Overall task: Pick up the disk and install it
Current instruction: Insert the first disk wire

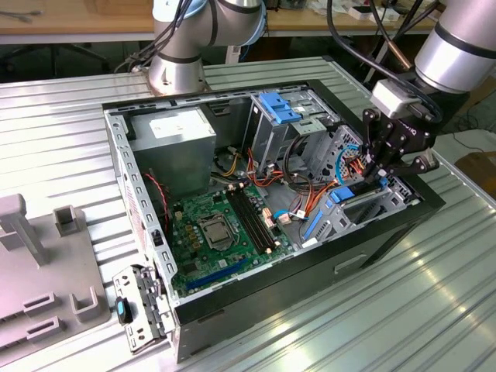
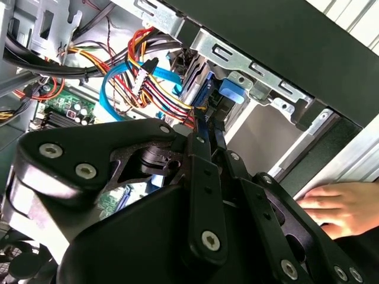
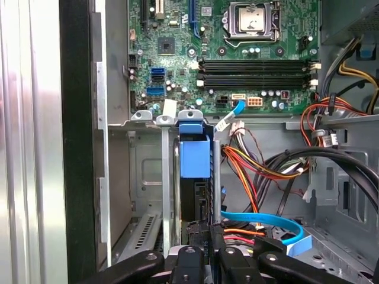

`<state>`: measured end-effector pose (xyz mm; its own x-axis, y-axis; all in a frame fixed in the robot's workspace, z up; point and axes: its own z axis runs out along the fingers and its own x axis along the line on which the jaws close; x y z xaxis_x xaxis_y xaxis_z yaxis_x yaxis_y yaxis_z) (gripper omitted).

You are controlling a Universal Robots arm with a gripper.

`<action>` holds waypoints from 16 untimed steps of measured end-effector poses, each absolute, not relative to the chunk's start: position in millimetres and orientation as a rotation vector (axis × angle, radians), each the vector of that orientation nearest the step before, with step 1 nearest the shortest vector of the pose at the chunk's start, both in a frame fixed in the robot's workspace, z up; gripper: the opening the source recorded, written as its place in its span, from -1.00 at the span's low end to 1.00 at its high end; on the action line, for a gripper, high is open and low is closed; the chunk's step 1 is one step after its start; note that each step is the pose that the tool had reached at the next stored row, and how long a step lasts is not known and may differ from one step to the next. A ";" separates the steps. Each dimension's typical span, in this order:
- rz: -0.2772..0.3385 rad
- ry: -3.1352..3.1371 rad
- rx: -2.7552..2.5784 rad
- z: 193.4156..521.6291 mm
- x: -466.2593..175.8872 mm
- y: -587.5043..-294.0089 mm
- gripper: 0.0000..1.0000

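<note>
The disk (image 3: 194, 158) stands on edge in the narrow bay of the drive cage (image 3: 137, 171) at the front of the open computer case (image 1: 124, 155). Its bright blue carrier end faces the motherboard, and its dark body runs back toward my fingers. My gripper (image 3: 210, 236) is shut on the disk's near edge, the black fingers close together around the thin blue rail (image 2: 204, 97). In the exterior view my gripper (image 1: 380, 174) hangs over the case's corner on the exterior view's right, reaching down into the cage.
A person's hand (image 2: 337, 204) rests on the table beside the case. Bundles of coloured cables (image 3: 260, 171) and a blue data cable (image 3: 266, 222) lie next to the bay. The power supply (image 1: 172, 132), motherboard (image 1: 221, 229), a second arm's base (image 1: 177, 70) and grey fixtures (image 1: 46, 263) surround it.
</note>
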<state>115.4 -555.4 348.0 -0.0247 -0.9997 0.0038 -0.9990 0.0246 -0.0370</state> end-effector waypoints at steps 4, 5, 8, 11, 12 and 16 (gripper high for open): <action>-0.046 2.245 -2.164 347.4 115.4 -555.0 -0.67; -0.046 2.247 -2.163 347.3 115.4 -554.9 -0.67; -0.045 2.247 -2.161 346.6 115.4 -554.9 -0.67; -0.044 2.247 -2.161 347.1 115.4 -554.9 -0.67; -0.044 2.247 -2.161 347.7 115.4 -554.9 -0.67; -0.045 2.247 -2.161 348.2 115.4 -554.9 -0.67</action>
<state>115.4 -554.9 348.2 -0.0391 -0.9992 0.0031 -0.9986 0.0389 -0.0369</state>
